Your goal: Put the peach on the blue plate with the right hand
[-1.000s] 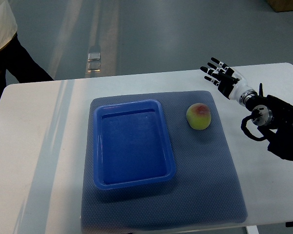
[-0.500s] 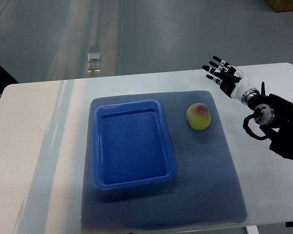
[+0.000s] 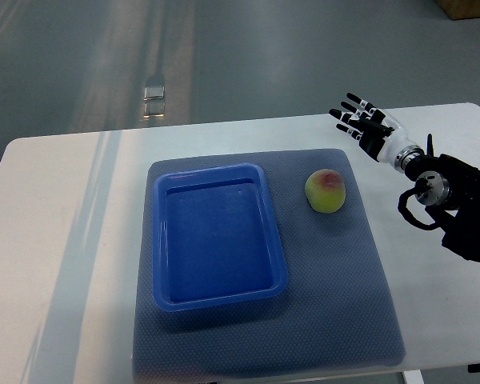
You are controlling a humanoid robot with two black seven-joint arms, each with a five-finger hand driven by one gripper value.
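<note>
Your right hand (image 3: 366, 126) hangs with fingers splayed and holding nothing, up over the bare table (image 3: 64, 240) past the mat's far right corner, so it looks staged for a reach rather than a grasp. The peach (image 3: 326, 191) sits apart from it, down and to its left on the grey mat (image 3: 336, 304). Beyond the peach lies the blue plate (image 3: 216, 240), empty to receive it.

peach (image 3: 326, 192) on mat (image 3: 336, 304), right of plate (image 3: 216, 298); right hand (image 3: 366, 126) beyond
</note>
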